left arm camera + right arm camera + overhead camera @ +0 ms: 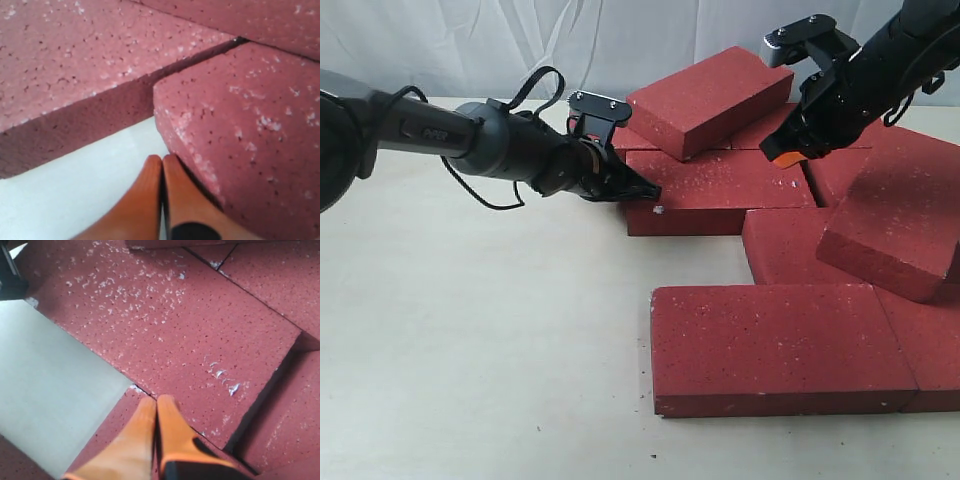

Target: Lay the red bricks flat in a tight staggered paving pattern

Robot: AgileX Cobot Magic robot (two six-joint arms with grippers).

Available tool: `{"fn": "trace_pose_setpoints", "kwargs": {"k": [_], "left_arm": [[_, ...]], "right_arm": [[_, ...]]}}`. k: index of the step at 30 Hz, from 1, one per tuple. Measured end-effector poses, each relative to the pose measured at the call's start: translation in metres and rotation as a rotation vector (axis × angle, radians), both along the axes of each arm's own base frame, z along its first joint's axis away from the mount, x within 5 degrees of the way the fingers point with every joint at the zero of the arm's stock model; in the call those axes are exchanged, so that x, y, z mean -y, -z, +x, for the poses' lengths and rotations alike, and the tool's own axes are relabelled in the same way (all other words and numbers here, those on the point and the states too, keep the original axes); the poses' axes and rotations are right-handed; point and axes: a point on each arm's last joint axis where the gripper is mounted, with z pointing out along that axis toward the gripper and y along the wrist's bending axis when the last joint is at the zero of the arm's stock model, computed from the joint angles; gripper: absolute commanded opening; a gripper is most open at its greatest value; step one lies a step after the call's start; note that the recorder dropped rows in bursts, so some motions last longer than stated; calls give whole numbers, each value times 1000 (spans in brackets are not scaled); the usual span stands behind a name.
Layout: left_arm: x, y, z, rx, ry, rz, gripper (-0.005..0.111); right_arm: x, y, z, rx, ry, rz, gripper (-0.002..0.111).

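- The red bricks (770,345) are gathered on the right half of the counter (470,350). Most are laid flat, but the back brick (710,100) is propped aslant over its neighbours and the right-hand brick (900,220) is tilted too.
- The left fingers (638,188) are pressed together with nothing held, and their tips are set at the left end corner of the middle brick (720,190).
- The right fingers (140,440) are likewise closed on nothing and are poised over a seam between flat bricks. Whether contact is made cannot be told.
- The step in hand is judged to be a sideways nudge of the middle brick to close its joints.
- The push is best applied low and square to the end face, not at the corner, so that the brick is slid and not turned.
- The back brick appears to rest partly on the pushed one and may be dragged along. It should be watched and, if needed, steadied by the right fingers.
- A dark gap is seen beside the middle brick in the left wrist view, so the pattern is judged far from tight.
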Motion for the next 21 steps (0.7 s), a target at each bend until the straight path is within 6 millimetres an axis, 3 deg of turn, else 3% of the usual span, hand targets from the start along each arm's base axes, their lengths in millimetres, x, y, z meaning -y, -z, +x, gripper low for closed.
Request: {"fn": "trace_pose_setpoints", "kwargs": {"k": [11, 15, 21], "left_arm": [[9, 2, 3, -1, -10, -32, 0], [25, 2, -3, 8, 23, -38, 0], [25, 1, -2, 2, 19, -34, 0]], "right_arm": [[0, 0, 0, 5, 2, 0, 1], [0, 0, 0, 5, 2, 0, 1], [0, 0, 0, 5, 4, 4, 1]]}}
